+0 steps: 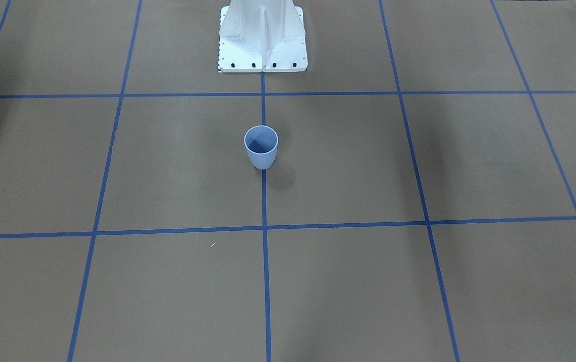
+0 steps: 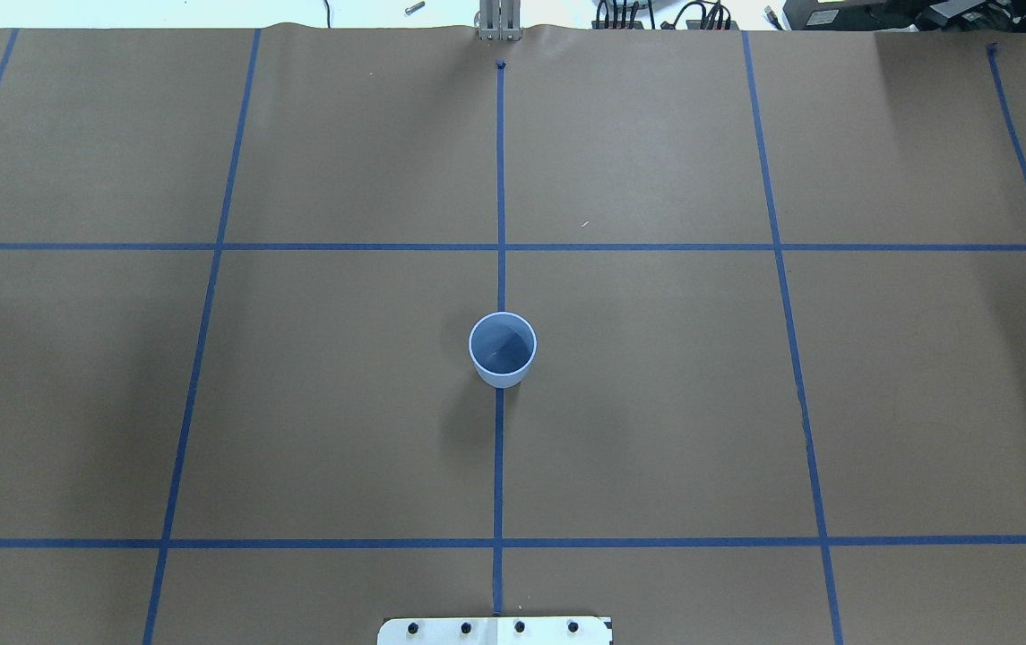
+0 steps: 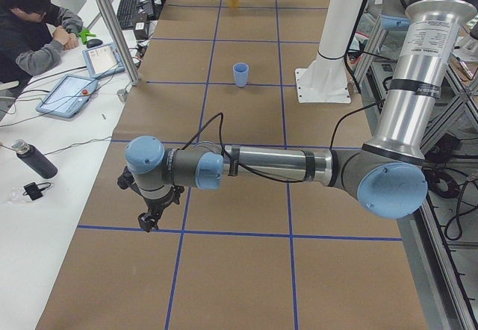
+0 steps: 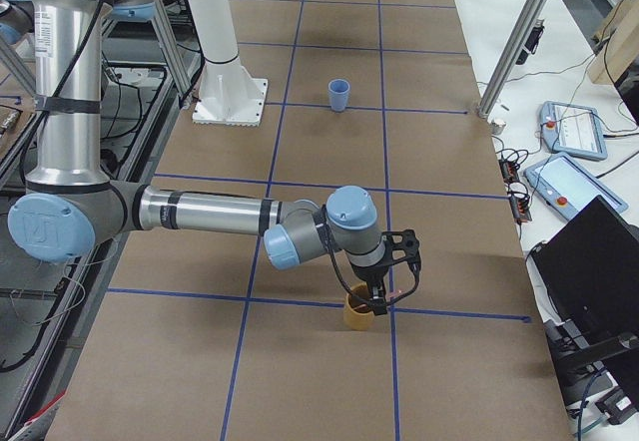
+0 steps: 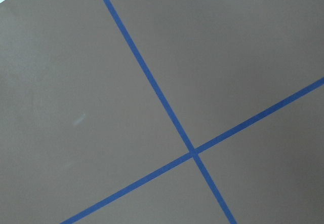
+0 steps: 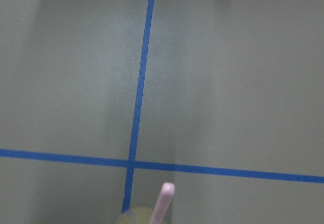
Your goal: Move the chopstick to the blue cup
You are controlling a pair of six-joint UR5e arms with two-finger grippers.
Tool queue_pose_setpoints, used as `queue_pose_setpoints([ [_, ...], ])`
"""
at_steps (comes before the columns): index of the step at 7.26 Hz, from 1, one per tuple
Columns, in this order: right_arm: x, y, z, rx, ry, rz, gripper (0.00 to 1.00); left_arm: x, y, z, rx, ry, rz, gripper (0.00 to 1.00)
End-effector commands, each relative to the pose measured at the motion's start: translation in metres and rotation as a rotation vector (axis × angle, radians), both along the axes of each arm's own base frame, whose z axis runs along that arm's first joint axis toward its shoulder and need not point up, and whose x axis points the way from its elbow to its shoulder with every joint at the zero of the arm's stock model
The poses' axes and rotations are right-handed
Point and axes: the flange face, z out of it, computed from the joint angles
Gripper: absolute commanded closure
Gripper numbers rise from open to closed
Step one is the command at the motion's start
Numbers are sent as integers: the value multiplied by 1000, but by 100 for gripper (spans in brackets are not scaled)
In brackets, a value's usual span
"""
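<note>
Chopstick [image 6: 164, 203] stood in a yellow cup [image 4: 354, 314] toward the surface's [image 2: 656, 430] right end. Blue cup [image 2: 502, 349] sat mid-surface, well apart.
Right fingers [image 4: 380, 301] hung just over the yellow cup and stick. Left fingers [image 3: 147, 222] hovered over bare surface near the left end. Couldn't tell the opening of either from the side views. Stick looked light, stiff, thin and smooth, so likely to slip or pivot. I'd pinch the exposed upper part above the rim, square across the shaft.

Bright, even light — faint shadows, blurry wrist view.
</note>
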Motion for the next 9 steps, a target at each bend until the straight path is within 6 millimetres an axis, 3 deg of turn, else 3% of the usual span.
queue_pose_setpoints([
  [1,-2,-13,3,-19,-45,79,15,0,4,2,0,0,0,2],
  [3,-5,-14,-1,-29,-63,96,24,0,4,2,0,0,0,2],
  [4,-7,-14,-1,-41,-82,100,43,0,4,2,-1,0,-1,2],
  [6,-11,-14,-6,-47,-110,98,95,0,5,3,-3,0,-1,2],
  [7,-11,-14,-12,-25,-116,95,100,0,4,-2,4,0,-3,2],
  [9,-11,-12,-26,9,-130,78,100,0,3,-7,9,1,-8,2],
])
